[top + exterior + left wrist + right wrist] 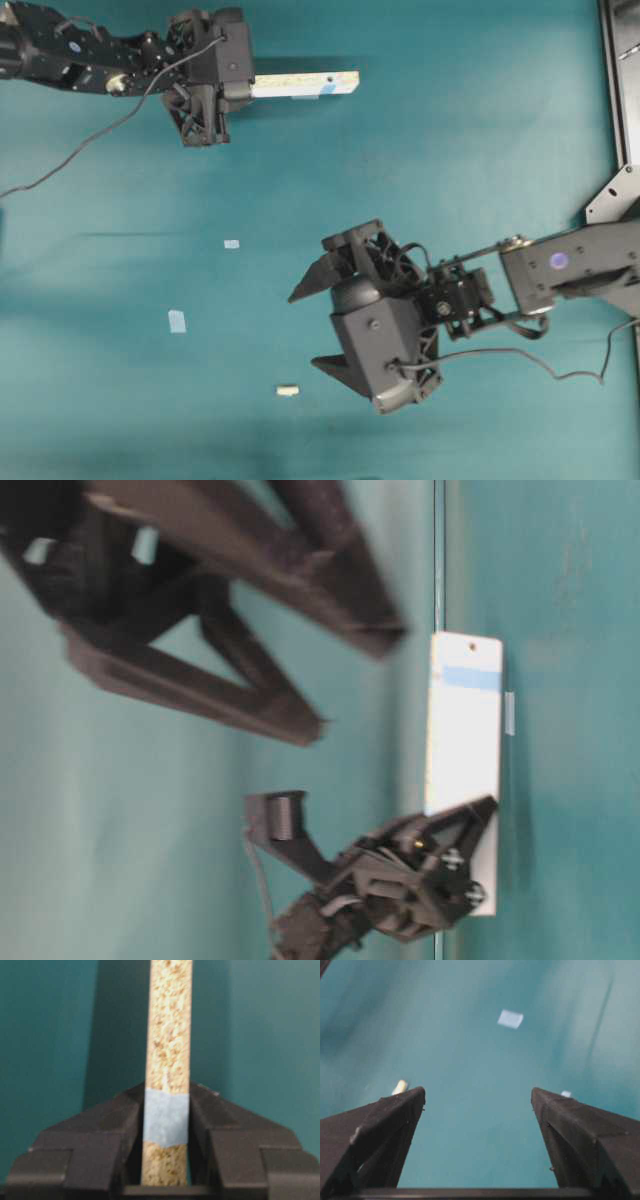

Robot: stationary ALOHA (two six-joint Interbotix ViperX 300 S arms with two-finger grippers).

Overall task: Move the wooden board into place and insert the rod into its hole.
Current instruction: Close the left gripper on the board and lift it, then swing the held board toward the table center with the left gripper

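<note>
Gripping the stiff, light board edge-on, your left claw is clenched; right claw gapes above the tiny rod; pinch its middle.

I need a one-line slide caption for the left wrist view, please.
Left gripper shut on the wooden board, held edge-on with a pale-blue tape patch between its fingers.

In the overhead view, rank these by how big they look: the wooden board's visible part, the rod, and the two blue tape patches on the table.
1. wooden board
2. lower-left tape patch
3. rod
4. upper tape patch.
</note>
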